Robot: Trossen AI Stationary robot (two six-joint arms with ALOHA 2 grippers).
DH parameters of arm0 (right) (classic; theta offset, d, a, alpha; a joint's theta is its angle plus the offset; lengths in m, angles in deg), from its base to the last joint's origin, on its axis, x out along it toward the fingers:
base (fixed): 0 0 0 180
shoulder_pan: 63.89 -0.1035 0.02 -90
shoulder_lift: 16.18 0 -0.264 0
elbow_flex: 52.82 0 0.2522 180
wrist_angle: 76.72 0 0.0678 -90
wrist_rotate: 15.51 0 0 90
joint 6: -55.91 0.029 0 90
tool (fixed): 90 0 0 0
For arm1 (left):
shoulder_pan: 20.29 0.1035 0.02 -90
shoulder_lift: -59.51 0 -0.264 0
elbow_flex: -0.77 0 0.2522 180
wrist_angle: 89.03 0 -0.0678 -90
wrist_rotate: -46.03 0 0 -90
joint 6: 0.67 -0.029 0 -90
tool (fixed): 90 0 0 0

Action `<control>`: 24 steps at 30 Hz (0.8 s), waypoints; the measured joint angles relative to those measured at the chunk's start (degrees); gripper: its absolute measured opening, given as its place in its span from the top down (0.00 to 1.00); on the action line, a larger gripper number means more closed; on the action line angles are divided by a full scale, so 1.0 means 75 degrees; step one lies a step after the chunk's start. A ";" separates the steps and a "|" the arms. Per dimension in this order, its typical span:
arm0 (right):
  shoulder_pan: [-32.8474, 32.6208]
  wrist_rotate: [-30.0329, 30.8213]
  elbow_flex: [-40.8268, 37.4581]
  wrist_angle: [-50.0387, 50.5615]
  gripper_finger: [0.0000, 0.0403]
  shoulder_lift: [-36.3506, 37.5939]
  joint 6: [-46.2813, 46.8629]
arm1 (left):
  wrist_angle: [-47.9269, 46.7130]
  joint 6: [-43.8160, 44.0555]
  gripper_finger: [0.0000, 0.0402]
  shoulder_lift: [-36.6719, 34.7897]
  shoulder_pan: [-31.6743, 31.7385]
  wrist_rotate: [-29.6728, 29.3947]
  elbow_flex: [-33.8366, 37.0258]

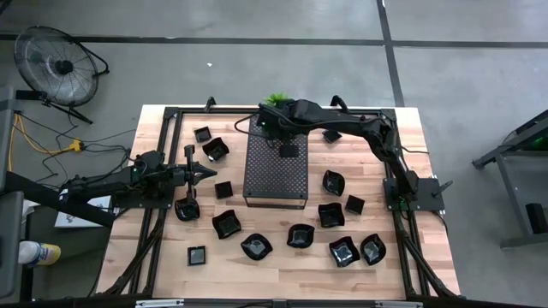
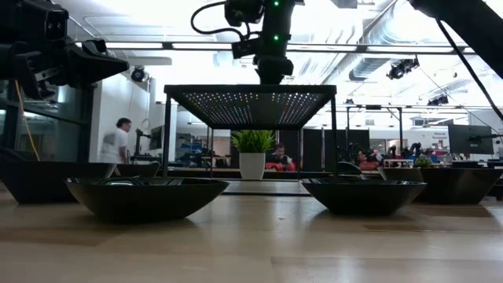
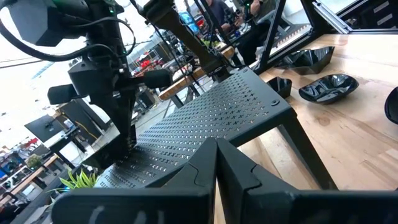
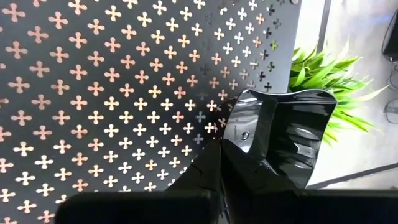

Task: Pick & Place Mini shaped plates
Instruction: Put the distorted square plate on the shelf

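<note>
My right pincer [image 4: 214, 155] is over the perforated tray [image 1: 276, 171], near the tray's far end by the green plant [image 1: 276, 99]. Its fingers are clamped on the rim of one square mini plate [image 4: 283, 137], glossy black, hanging tilted just above the tray surface; I can't tell whether it touches the tray. From above, that plate is hidden under my right arm and pincer.

My left pincer [image 1: 208, 171] sits off the tray's left side, above the tabletop [image 1: 154, 257], fingers together, holding nothing. It points toward the tray.

The rest of the mini plates lie scattered on the tabletop around the tray: a few to the left [image 1: 214, 149], a curve of them along the near side [image 1: 256, 246], some on the right [image 1: 334, 182]. In the low view, two shallow black dishes [image 2: 147, 196] sit close to the camera.
</note>
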 joint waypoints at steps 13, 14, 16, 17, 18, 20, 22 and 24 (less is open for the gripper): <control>0.0001 0.0003 0.0000 0.0128 1.00 0.0003 0.0053 | 0.0000 0.0000 1.00 0.0001 0.0003 0.0000 -0.0001; 0.0000 0.0003 0.0000 0.0146 1.00 0.0003 0.0055 | 0.0001 0.0000 1.00 0.0001 0.0000 0.0000 0.0001; 0.0000 0.0000 0.0000 0.0160 1.00 0.0003 0.0055 | 0.0001 0.0000 1.00 0.0001 0.0003 0.0000 -0.0002; 0.0000 -0.0007 0.0000 0.0161 1.00 0.0003 0.0055 | 0.0000 0.0000 1.00 0.0000 0.0000 0.0000 -0.0001; 0.0002 -0.0028 0.0000 0.0166 1.00 0.0003 0.0056 | 0.0001 0.0000 1.00 0.0001 0.0000 0.0000 0.0001; 0.0003 -0.0060 0.0000 0.0166 1.00 0.0003 0.0097 | 0.0001 0.0000 1.00 0.0000 0.0001 0.0000 -0.0002; 0.0001 -0.0176 0.0000 0.0169 1.00 0.0003 0.0125 | -0.0002 0.0000 1.00 0.0001 0.0000 0.0000 0.0001; 0.0003 -0.0312 0.0000 0.0169 0.97 0.0003 0.0126 | -0.0002 0.0002 1.00 -0.0001 0.0000 0.0000 0.0001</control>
